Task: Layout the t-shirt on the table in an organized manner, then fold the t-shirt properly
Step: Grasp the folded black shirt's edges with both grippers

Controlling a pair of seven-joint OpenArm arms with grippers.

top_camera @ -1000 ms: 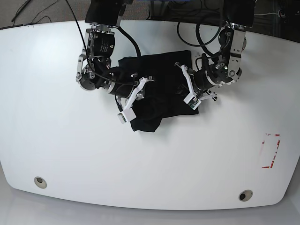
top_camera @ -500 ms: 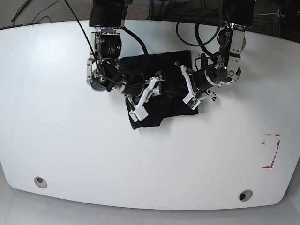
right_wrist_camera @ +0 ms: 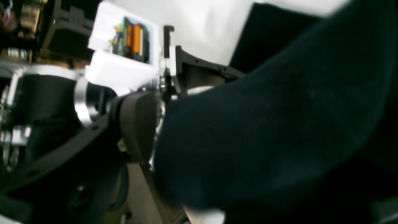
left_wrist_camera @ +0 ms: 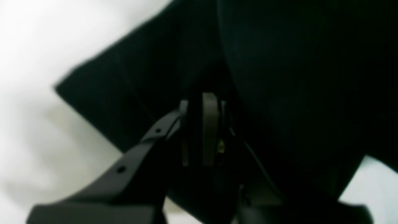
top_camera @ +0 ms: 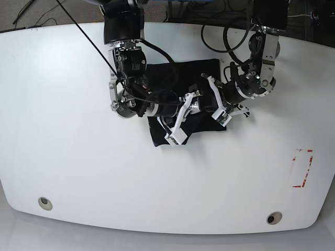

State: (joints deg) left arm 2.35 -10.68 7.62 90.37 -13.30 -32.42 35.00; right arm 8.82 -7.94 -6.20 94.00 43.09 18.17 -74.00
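The black t-shirt (top_camera: pixel 201 73) lies bunched in a small folded heap at the middle back of the white table (top_camera: pixel 78 157). My right gripper (top_camera: pixel 176 130) hangs over the heap's front left part, jaws open. In the right wrist view one grey finger pad (right_wrist_camera: pixel 136 124) stands beside a thick fold of the t-shirt (right_wrist_camera: pixel 264 124), and the other finger is hidden. My left gripper (top_camera: pixel 220 112) sits at the heap's front right corner. In the left wrist view it (left_wrist_camera: pixel 197 127) is shut, its pads pressed together in the dark t-shirt (left_wrist_camera: pixel 279 77).
A small red rectangular outline (top_camera: pixel 302 167) marks the table at the right. Two round holes (top_camera: pixel 45 203) (top_camera: pixel 273 217) sit near the front edge. Cables hang from both arms above the back of the heap.
My right arm swept to the right over the t-shirt, pushing its left side inward, and its gripper opened. The heap is narrower. My left gripper shifted slightly right and stayed shut.
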